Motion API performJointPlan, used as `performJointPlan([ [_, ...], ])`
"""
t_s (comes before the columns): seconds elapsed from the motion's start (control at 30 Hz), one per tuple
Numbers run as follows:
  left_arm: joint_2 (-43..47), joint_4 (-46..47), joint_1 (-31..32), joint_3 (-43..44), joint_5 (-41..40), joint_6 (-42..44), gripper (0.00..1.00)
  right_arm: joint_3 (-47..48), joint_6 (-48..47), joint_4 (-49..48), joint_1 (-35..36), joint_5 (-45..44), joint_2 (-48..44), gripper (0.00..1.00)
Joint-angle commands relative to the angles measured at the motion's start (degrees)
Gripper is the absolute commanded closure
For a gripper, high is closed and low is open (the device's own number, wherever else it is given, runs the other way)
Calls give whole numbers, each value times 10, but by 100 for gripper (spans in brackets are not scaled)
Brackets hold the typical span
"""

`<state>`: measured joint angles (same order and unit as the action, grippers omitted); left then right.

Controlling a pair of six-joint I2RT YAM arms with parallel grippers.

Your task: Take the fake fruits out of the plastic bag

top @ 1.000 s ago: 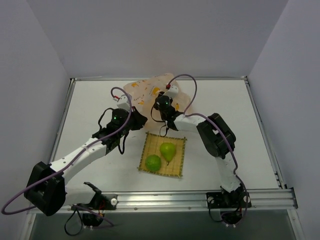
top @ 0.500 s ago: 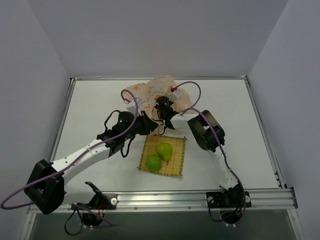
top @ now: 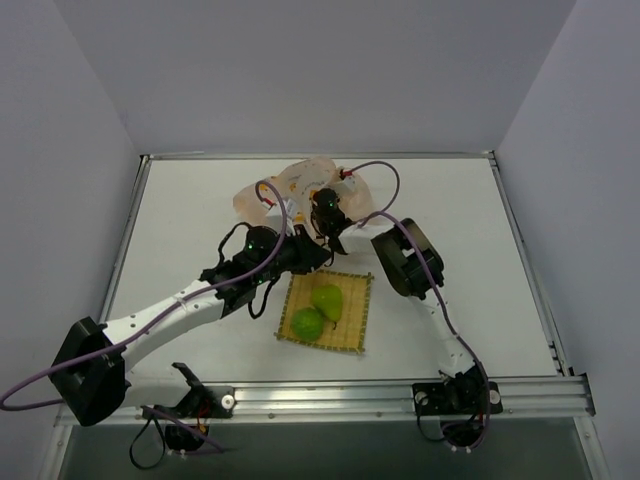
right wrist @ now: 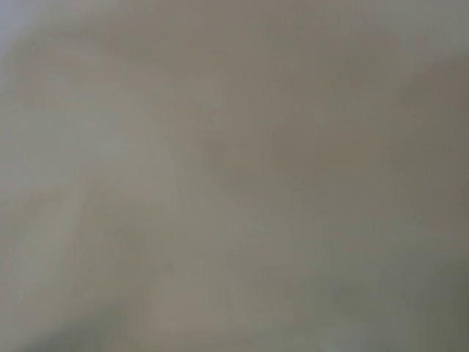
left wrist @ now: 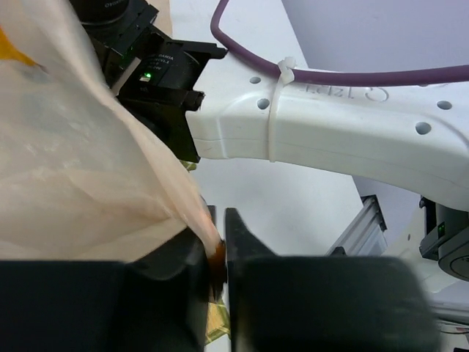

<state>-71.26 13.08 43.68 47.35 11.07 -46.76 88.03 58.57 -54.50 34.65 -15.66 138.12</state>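
Observation:
The plastic bag [top: 292, 184], pale peach with orange prints, is bunched up at the back of the table. My left gripper [top: 303, 251] sits just in front of it; in the left wrist view its jaws [left wrist: 218, 224] are pinched on a fold of the bag's [left wrist: 80, 161] film. My right gripper's wrist [top: 323, 207] points into the bag and its fingers are hidden. The right wrist view is only a blurred pale surface. Two fake fruits lie on the yellow woven mat [top: 352, 335]: a green pear [top: 331, 300] and a round green ball [top: 306, 325].
The right arm's white link [left wrist: 330, 139] and purple cable cross close in front of the left wrist camera. The right elbow [top: 405, 262] stands just right of the mat. A metal rail [top: 400, 395] runs along the near edge.
The left gripper has moved right, towards the mat's back edge, with the bag's edge in it. The bag has bunched up and shifted left. The right wrist has pushed deeper into the bag.

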Motion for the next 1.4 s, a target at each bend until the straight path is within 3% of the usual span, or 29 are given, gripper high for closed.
performJointPlan([
  [0.0,17,-19,-7,34,-10,25,86,48,-26,31,8,24,30,19],
  [0.03,18,-38,-25,40,-11,33,78,49,-32,30,8,30,33,28],
  [0.07,21,-48,-36,43,-10,47,56,46,-35,27,7,33,35,33],
  [0.1,24,-60,-48,48,-11,55,43,38,-36,19,1,37,33,39],
  [0.13,34,-82,-60,55,-13,65,33,16,-36,-2,-4,50,29,54],
  [0.2,44,-104,-91,87,-18,97,17,-3,-42,-25,-12,69,15,56],
  [0.23,52,-127,-97,102,-24,112,14,-21,-56,-42,-21,92,8,63],
  [0.4,60,-170,-133,201,-75,180,11,-50,-83,-56,-49,184,-22,68],
  [0.6,13,-138,-261,202,-45,94,18,-71,-108,-47,-58,234,-42,68],
  [0.67,-46,-129,-293,228,-16,91,21,-79,-108,-54,-59,246,-51,68],
  [0.73,-119,-187,-323,298,-6,102,21,-94,-108,-63,-61,259,-60,68],
  [0.9,-260,-229,-365,428,48,185,20,-109,-129,-50,-64,273,-87,65],
  [1.0,-356,-244,-402,509,146,190,16,-112,-136,-45,-65,285,-92,65],
  [1.07,-440,-308,-419,599,193,206,15,-114,-135,-45,-64,295,-93,64],
  [1.3,-624,-462,-430,778,282,252,11,-124,-135,-51,-62,305,-89,64],
  [1.37,-641,-459,-432,782,288,246,11,-126,-135,-52,-62,307,-91,64],
])
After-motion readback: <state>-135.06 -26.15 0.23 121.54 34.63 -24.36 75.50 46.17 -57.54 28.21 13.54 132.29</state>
